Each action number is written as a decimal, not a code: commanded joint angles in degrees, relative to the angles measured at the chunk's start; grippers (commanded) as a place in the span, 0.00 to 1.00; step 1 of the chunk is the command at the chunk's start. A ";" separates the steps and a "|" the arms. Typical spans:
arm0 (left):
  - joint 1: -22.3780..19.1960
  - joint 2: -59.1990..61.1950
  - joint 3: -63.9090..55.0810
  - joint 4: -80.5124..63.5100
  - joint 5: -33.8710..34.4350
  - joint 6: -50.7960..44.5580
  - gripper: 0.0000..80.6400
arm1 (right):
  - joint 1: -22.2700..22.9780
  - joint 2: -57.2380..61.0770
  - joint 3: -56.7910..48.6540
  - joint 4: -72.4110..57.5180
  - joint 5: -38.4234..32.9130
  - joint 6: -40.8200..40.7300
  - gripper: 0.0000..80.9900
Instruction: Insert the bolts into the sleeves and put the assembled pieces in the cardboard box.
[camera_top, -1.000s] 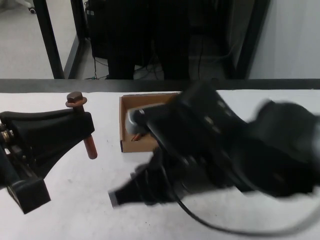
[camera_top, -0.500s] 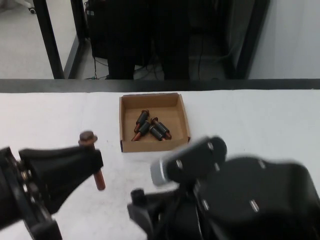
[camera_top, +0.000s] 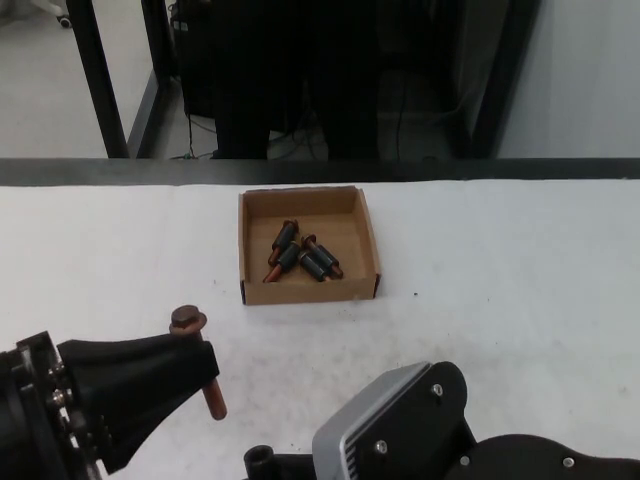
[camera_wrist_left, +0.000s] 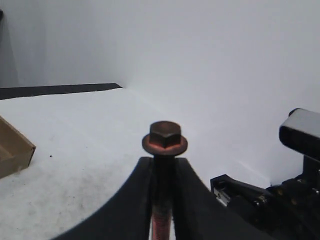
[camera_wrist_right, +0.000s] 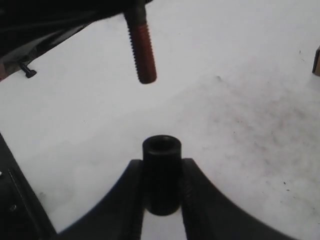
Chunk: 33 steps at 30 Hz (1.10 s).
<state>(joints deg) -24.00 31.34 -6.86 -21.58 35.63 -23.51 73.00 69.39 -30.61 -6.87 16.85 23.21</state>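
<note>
My left gripper (camera_top: 203, 368) is shut on a copper-coloured bolt (camera_top: 199, 364), held upright with its hex head on top (camera_wrist_left: 164, 140) above the near left of the bench. My right gripper (camera_wrist_right: 162, 187) is shut on a black sleeve (camera_wrist_right: 162, 172), held upright with its bore facing up. The bolt's threaded tip (camera_wrist_right: 142, 52) hangs above the sleeve, apart from it and offset to one side. The right arm's body (camera_top: 420, 440) sits at the near edge in the high view. The cardboard box (camera_top: 372, 244) lies mid-bench with several assembled pieces (camera_top: 302, 254) inside.
The white bench top (camera_top: 520, 270) stretches wide around the box. A black rail (camera_top: 320, 168) runs along the far edge, with dark frame posts (camera_top: 95, 70) behind it.
Both arms have drawn back toward the near edge, uncovering the box. The bolt has come down and nearer with the left gripper.
</note>
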 joint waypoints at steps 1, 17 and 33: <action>-0.15 0.01 -0.20 -2.43 0.65 -2.62 0.01 | 0.13 -0.71 -0.08 -1.17 0.89 -0.31 0.00; -0.15 0.01 -0.05 -0.34 3.49 -5.67 0.01 | 0.13 -0.71 -0.08 -1.99 0.89 -1.00 0.00; -0.55 0.01 -0.05 -0.09 4.81 -11.78 0.01 | 0.13 -0.71 -0.08 -4.18 -0.05 -1.34 0.00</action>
<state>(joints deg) -24.28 31.34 -6.86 -21.05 39.95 -34.80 73.00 69.39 -30.61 -9.81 17.16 22.34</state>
